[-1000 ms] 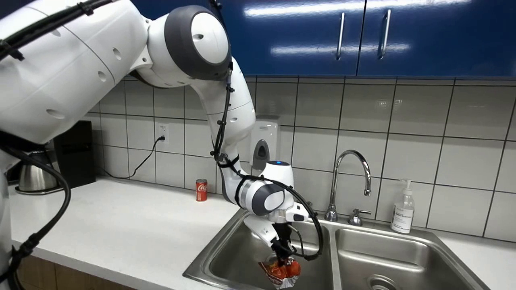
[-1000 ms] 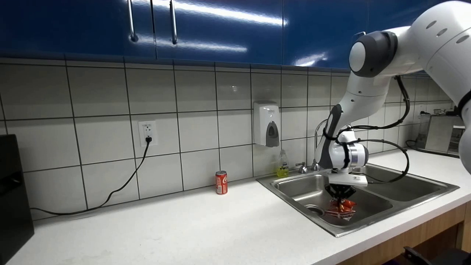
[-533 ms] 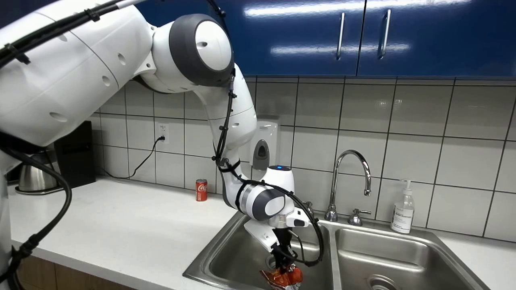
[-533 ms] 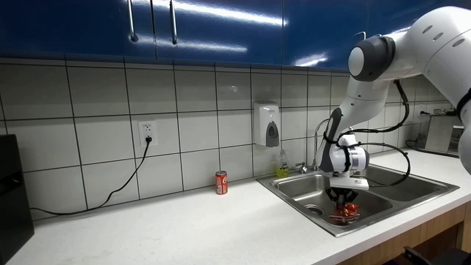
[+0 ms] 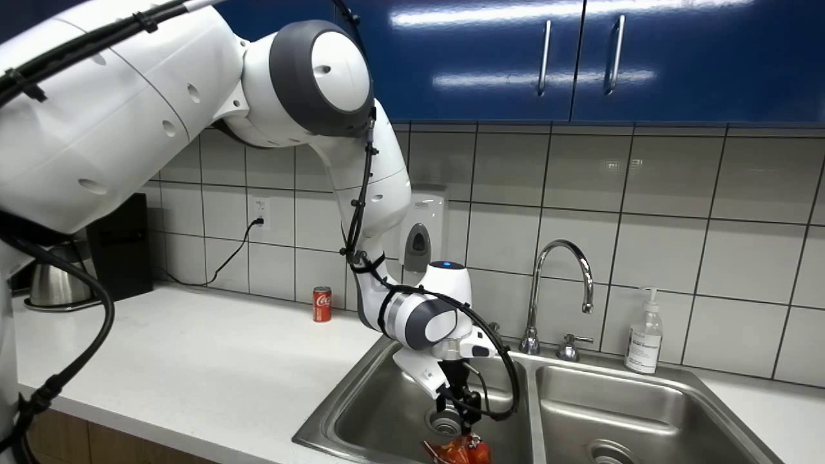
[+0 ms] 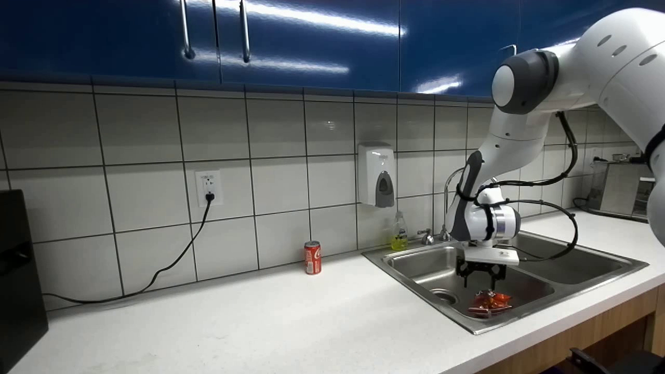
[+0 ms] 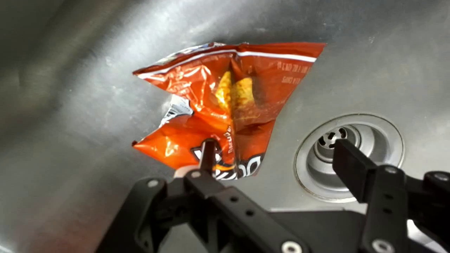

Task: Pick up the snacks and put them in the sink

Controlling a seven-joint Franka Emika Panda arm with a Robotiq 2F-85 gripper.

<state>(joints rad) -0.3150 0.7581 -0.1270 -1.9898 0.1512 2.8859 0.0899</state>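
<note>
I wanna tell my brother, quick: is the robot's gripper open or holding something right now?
Gripper: open, holding nothing; the snack packet is in the sink below it.

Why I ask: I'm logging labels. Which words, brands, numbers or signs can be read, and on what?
"CHIPS": small print on the snack packet.
"1 OZ (28.3 g)": same packet, faint.
"Coca": on the red can.
The packet's large lettering is creased and partly hidden.
Too small to read: print on the pump bottle, wall dispenser, outlet and bottle of yellow liquid.
</note>
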